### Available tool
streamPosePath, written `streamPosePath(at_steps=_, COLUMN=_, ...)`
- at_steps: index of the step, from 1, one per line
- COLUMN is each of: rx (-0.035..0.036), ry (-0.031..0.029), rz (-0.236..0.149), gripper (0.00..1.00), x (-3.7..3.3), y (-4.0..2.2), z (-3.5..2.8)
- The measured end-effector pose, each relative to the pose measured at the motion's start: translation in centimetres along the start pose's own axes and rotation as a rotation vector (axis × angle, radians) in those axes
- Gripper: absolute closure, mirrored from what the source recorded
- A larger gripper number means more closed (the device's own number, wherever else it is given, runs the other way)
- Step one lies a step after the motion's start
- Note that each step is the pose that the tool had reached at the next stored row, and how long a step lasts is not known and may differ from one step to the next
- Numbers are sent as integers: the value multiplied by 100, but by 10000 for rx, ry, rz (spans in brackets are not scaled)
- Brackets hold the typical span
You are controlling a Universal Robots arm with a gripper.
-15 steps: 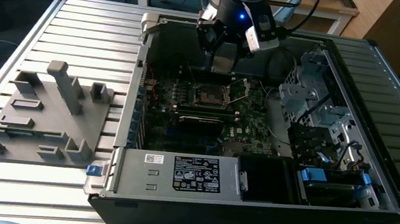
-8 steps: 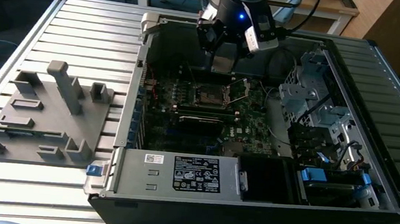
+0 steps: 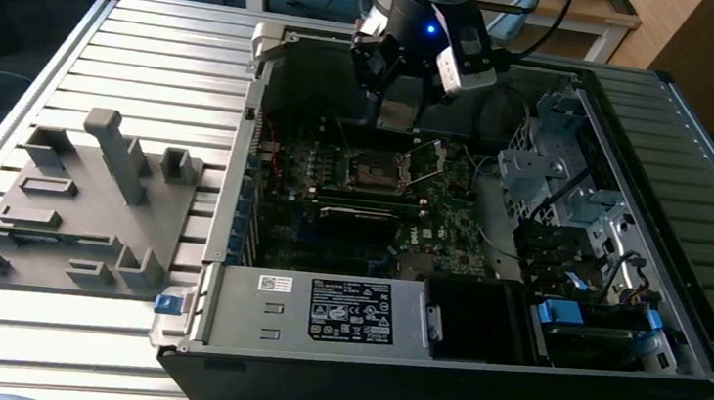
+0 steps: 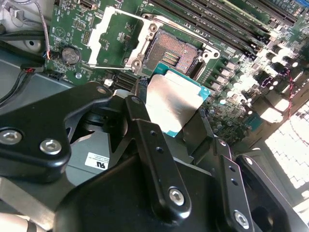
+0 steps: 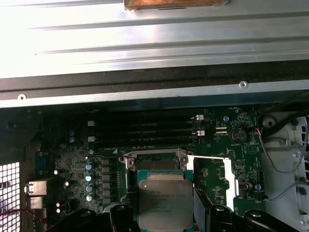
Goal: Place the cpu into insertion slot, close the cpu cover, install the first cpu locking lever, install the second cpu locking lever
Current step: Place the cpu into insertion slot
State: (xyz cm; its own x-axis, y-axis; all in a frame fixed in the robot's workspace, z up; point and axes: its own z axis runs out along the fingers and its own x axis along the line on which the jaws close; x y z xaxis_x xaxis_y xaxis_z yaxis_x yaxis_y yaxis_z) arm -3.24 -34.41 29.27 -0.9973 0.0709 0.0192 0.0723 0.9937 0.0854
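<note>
My gripper [image 3: 399,106] hangs inside the open computer case, shut on the cpu [image 4: 171,104], a flat square chip with a dull silver top and a green rim. Black fingers [image 4: 140,121] press on two opposite edges of the chip. The cpu [image 5: 165,198] hovers tilted just above the insertion slot [image 4: 174,53], whose bare contact field shows beyond it, and it does not touch the slot. The cpu cover [image 4: 116,38], a shiny metal frame, lies flipped open beside the slot. In the exterior view the slot [image 3: 374,169] sits below the gripper, with the open cover [image 3: 429,163] on its right.
Memory slots [image 5: 145,130] run along one side of the socket. A power supply [image 3: 320,309] fills the case's front, and drive cages [image 3: 555,180] stand at the exterior view's right. A grey fixture plate [image 3: 82,203] lies on the ribbed metal table [image 3: 148,52] left of the case.
</note>
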Motion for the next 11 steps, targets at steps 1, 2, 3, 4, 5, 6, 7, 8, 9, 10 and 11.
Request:
streamPosePath(at_steps=1, rx=0, ry=0, rz=2, gripper=46, x=0, y=0, z=0)
streamPosePath(at_steps=2, rx=0, ry=-1, rz=4, gripper=46, x=0, y=0, z=0)
streamPosePath(at_steps=3, rx=0, ry=-1, rz=5, gripper=46, x=0, y=0, z=0)
streamPosePath(at_steps=4, rx=-1, ry=-1, rz=5, gripper=46, x=0, y=0, z=0)
streamPosePath(at_steps=5, rx=0, ry=0, rz=6, gripper=46, x=0, y=0, z=0)
streamPosePath(at_steps=6, rx=0, ry=-1, rz=6, gripper=46, x=0, y=0, z=0)
streamPosePath(at_steps=7, rx=0, ry=-1, rz=6, gripper=46, x=0, y=0, z=0)
streamPosePath(at_steps=8, rx=0, ry=0, rz=6, gripper=46, x=0, y=0, z=0)
streamPosePath(at_steps=9, rx=0, ry=-1, rz=7, gripper=46, x=0, y=0, z=0)
streamPosePath(at_steps=10, rx=-1, ry=-1, rz=7, gripper=46, x=0, y=0, z=0)
streamPosePath(at_steps=11, rx=0, ry=-1, rz=13, gripper=46, x=0, y=0, z=0)
